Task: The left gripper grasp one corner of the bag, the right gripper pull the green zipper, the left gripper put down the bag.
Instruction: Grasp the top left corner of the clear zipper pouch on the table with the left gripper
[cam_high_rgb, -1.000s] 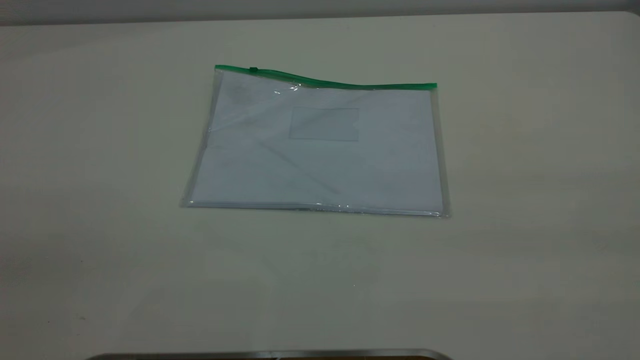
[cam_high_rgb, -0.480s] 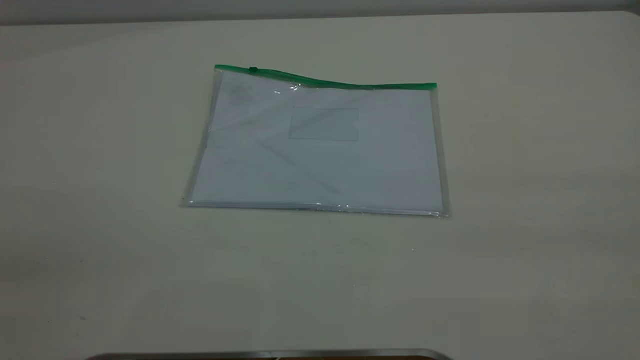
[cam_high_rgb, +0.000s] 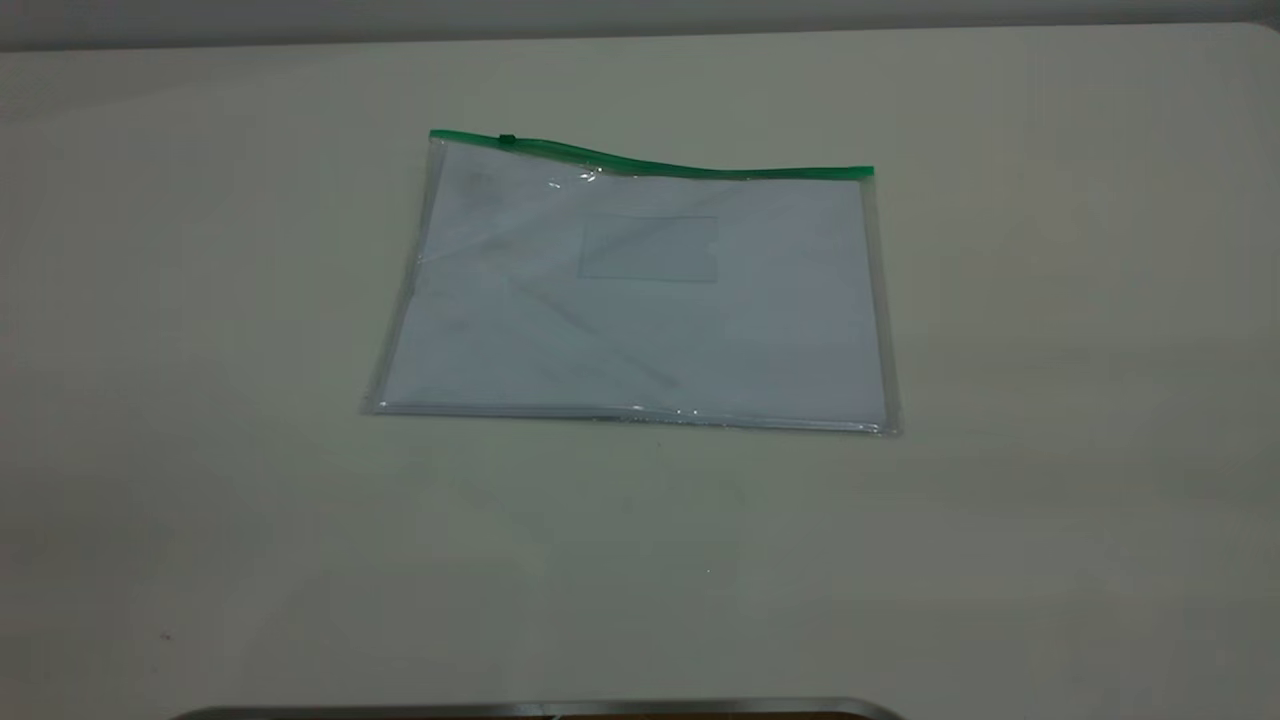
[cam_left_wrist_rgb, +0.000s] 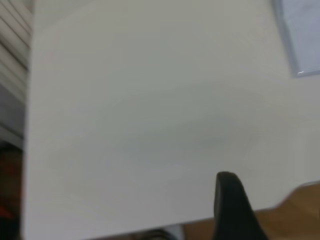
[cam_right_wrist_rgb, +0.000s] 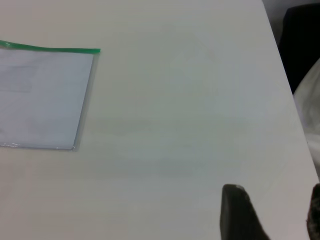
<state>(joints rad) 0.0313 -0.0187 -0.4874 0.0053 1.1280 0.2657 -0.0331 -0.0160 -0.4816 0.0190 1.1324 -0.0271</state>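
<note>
My left gripper (cam_left_wrist_rgb: 235, 210) hangs over the bare table (cam_high_rgb: 1050, 330), well away from the bag (cam_high_rgb: 640, 300). I see only one of its dark fingers, so I cannot tell how wide it is spread, and it holds nothing and touches nothing. My right gripper (cam_right_wrist_rgb: 272, 212) hangs above the table too, well away from the bag's other side. Its two fingers stand apart with a gap between them, and nothing is in that gap. There is one bag, and it lies flat on the table. Its long side runs from my left arm's side to my right arm's side. The green zipper (cam_high_rgb: 507, 139) sits on the bag's far long edge, near the corner (cam_high_rgb: 436, 135) on my left arm's side. One small clear pocket (cam_high_rgb: 648, 248) sits on the bag, just below the green strip.
</note>
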